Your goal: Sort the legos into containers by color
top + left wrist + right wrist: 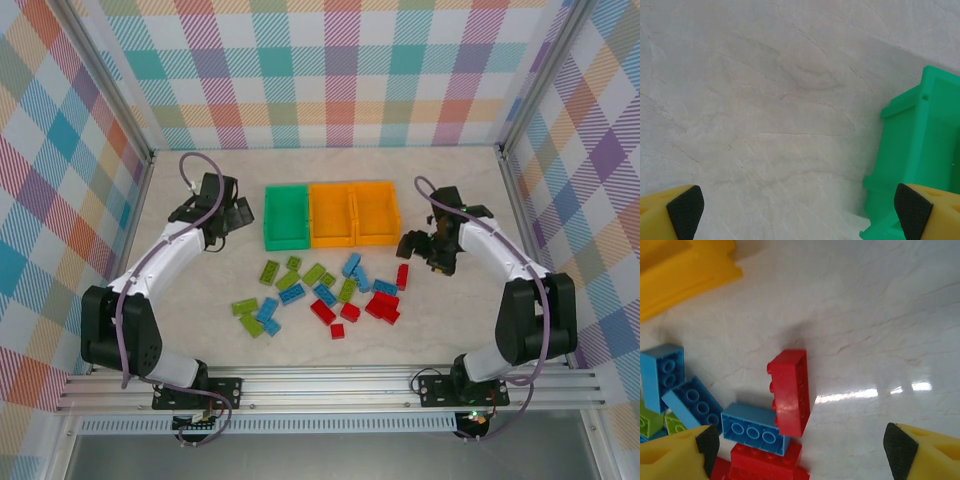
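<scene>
From the overhead camera I see three small open-top plastic bins in a row at the upper middle of the frame, touching side by side: the green bin [287,218] on the left, then the first orange bin [332,214] and the second orange bin [377,212]; below them, around the centre, the small studded plastic bricks lie scattered on the pale marbled tabletop [190,290], all outside the bins; the lime green bricks [270,270] sit mostly toward the left, the blue bricks [325,294] in the middle, the red bricks [380,305] toward the right

My left gripper [237,215] hangs just left of the green bin; in its wrist view the yellow fingers with black pads [685,210] sit in the bottom corners, spread wide with bare tabletop between them, and a corner of the green bin fills the right edge

My right gripper [418,245] hovers just below the lower right corner of the second orange bin, near a lone red brick [402,275]; in its wrist view the claw is likewise spread wide, gripping nothing; that brick lies on its side at frame centre, studs facing left, its lower end against a blue brick [755,429]; more blue and lime pieces crowd the left edge, more red the bottom, and an orange bin wall shows at the upper left
</scene>
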{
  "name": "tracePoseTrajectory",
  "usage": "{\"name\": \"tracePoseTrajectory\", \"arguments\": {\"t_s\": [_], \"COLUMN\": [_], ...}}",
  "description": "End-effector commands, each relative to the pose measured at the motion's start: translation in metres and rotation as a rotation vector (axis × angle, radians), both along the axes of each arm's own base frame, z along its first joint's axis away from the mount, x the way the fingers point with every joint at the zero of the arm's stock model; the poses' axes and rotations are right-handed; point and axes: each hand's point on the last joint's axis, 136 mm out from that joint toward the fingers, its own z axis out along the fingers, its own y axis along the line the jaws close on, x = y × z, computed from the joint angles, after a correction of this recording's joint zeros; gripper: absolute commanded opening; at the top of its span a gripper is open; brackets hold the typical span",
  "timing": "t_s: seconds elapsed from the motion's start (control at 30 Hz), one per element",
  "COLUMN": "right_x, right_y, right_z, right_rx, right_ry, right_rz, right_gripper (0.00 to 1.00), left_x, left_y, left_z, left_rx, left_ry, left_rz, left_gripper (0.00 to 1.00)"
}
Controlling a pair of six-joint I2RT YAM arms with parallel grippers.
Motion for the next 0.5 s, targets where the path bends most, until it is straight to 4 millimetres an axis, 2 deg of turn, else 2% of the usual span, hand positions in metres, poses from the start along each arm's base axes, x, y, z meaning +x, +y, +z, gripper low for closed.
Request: {"name": "tracePoseTrajectory", "arguments": {"t_s": [0.0, 0.3, 0.47], "right_x": [-0.014, -0.008, -0.003], "right_y": [0.010, 0.017, 0.020], "right_z": [-0.014, -0.038, -0.042], "right_rx": [-0.021, -0.093, -0.108], "right_ry": [0.085, 0.164, 0.172], "right_rz": [0.019, 0.022, 0.028], "right_gripper": [0.86, 0.79, 0.72], "left_x": [-0.008, -0.010, -0.014], "left_y": [0.000, -0.005, 0.000], "left_z": [0.006, 0.016, 0.020], "left_rx": [-0.002, -0.004, 0.013], "left_ry": [-0.025, -0.056, -0.072], "left_rz": [0.026, -0.004, 0.000], "left_gripper": [1.00, 1.00, 1.00]}}
